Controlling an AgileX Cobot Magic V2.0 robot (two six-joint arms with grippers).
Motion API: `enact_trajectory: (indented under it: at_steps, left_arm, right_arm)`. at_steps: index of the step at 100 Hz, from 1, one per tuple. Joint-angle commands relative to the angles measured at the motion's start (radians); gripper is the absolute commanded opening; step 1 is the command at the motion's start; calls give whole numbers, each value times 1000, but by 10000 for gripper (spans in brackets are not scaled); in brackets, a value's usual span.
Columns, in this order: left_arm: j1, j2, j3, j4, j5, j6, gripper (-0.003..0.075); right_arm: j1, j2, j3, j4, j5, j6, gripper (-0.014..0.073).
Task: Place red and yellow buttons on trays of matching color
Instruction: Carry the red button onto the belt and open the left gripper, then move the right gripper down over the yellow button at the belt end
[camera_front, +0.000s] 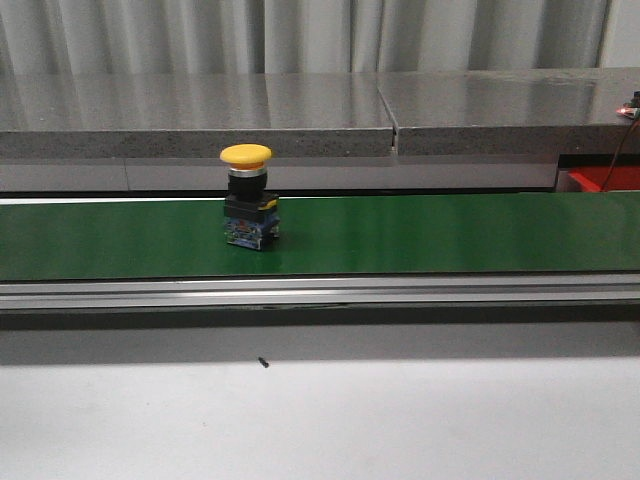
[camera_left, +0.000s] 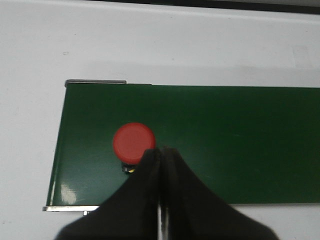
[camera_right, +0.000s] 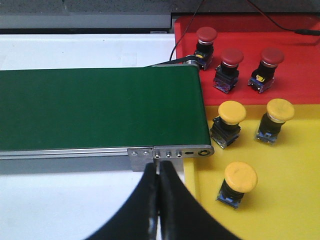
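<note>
You have a yellow button (camera_front: 246, 155) standing upright on the green belt (camera_front: 420, 235), left of the belt's middle in the front view, with no gripper near it. At the belt's left end a red button (camera_left: 133, 142) sits on the green surface, close to the end edge and nearer the belt's near rail. The left gripper (camera_left: 161, 165) hangs just beside that red button, its fingers (camera_left: 148, 167) pressed together and holding nothing. Off the belt's right end you see the red tray (camera_right: 300, 70) carrying three red buttons (camera_right: 231, 58), and next to it the yellow tray (camera_right: 290, 200) carrying three yellow buttons (camera_right: 240, 176). The right gripper (camera_right: 159, 180) hovers at the belt's right end by its metal end bracket (camera_right: 170, 152), fingers closed and empty
</note>
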Motion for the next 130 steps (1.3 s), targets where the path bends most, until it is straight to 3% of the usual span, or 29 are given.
enact_trajectory:
  at_steps: [1, 58, 101, 130]
  left_arm:
    - [-34, -66, 5, -11, -68, 7, -20]
    - [-66, -312, 172, -17, -104, 7, -20]
    - [-66, -542, 346, -27, -207, 7, -20]
    - [-66, -613, 372, -27, -215, 7, -20]
  right_arm:
    - [2, 3, -24, -11, -67, -1, -67]
    - [2, 3, -24, -11, -67, -1, -67]
    - [2, 3, -24, -11, -67, -1, -67]
    - [2, 3, -24, -11, -57, -1, -67]
